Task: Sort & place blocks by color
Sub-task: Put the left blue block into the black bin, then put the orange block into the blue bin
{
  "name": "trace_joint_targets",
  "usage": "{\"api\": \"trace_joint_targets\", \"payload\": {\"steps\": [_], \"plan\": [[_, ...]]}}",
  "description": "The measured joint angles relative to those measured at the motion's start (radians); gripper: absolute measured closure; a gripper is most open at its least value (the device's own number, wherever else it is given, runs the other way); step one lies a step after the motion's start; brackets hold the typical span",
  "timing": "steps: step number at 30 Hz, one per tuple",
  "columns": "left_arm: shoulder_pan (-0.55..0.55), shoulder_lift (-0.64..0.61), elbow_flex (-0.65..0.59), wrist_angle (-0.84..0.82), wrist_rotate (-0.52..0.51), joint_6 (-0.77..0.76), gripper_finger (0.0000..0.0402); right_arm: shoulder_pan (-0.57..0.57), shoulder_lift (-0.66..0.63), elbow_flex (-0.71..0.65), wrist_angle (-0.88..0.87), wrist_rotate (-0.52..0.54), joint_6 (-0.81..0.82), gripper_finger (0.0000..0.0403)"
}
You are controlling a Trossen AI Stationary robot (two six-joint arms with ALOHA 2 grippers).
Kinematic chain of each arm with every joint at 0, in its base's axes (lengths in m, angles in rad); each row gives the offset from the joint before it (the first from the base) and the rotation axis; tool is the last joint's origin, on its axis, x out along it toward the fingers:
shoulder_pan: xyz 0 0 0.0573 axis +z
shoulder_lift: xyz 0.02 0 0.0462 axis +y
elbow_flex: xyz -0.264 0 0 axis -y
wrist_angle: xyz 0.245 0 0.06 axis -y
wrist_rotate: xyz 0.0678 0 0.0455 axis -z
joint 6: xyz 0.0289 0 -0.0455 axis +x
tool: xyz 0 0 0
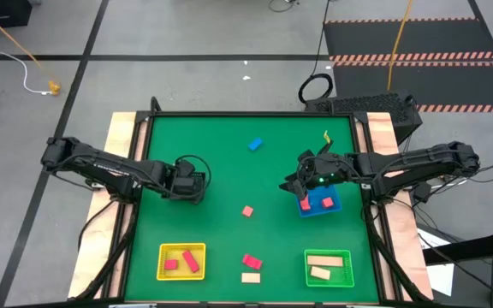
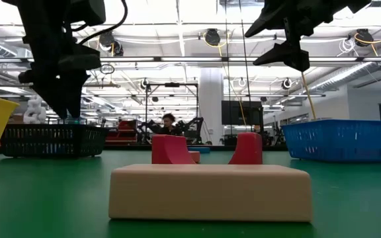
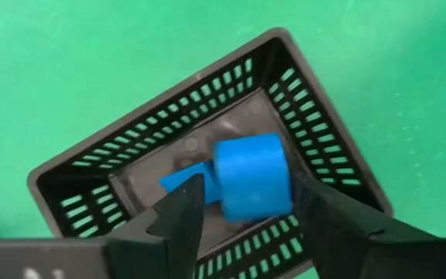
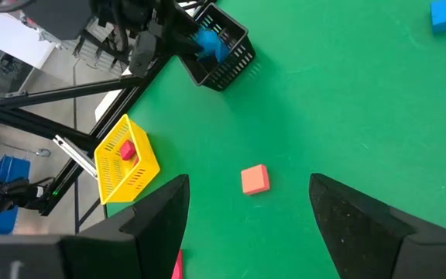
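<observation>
The left arm reaches in from the bench's left edge, its gripper (image 1: 192, 181) pointing down left of centre, fingers (image 3: 180, 221) spread apart. The right arm stretches in from the right edge, its gripper (image 1: 302, 181) hanging right of centre, raised, fingers (image 4: 165, 213) wide apart.

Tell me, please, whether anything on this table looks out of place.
Two reddish blocks lie in the blue tray, while a blue block lies in the black tray under the left tool; block and tray colours do not match.
</observation>
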Motion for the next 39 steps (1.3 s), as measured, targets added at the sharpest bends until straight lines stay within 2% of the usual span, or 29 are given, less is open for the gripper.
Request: {"api": "trace_joint_targets", "payload": {"steps": [3,9,16,22,29,35,39], "plan": [[0.0,0.0,-0.002,0.004,-0.003,-0.003,0.0188,0.0,0.0,0.0,0.0,0.0,0.0,0.0145],[0.0,-0.009,-0.002,0.029,-0.048,0.009,0.0181,0.0,0.0,0.0,0.0,0.0,0.0,0.0145],[0.016,-0.009,-0.001,0.179,-0.103,0.124,0.018,0.0,0.0,0.0,0.0,0.0,0.0,0.0145],[0.045,-0.009,-0.001,0.37,-0.101,0.289,0.0179,0.0,0.0,0.0,0.0,0.0,0.0,0.0145],[0.037,0.008,0.0,0.606,0.0,0.499,0.0179,0.0,0.0,0.0,0.0,0.0,0.0,0.0145],[-0.002,0.095,0.0,0.782,0.003,0.71,0.0179,0.0,0.0,0.0,0.0,0.0,0.0,0.0145],[-0.036,0.178,0.0,0.881,0.051,0.835,0.0178,0.0,0.0,0.0,0.0,0.0,0.0,0.0145]]}}
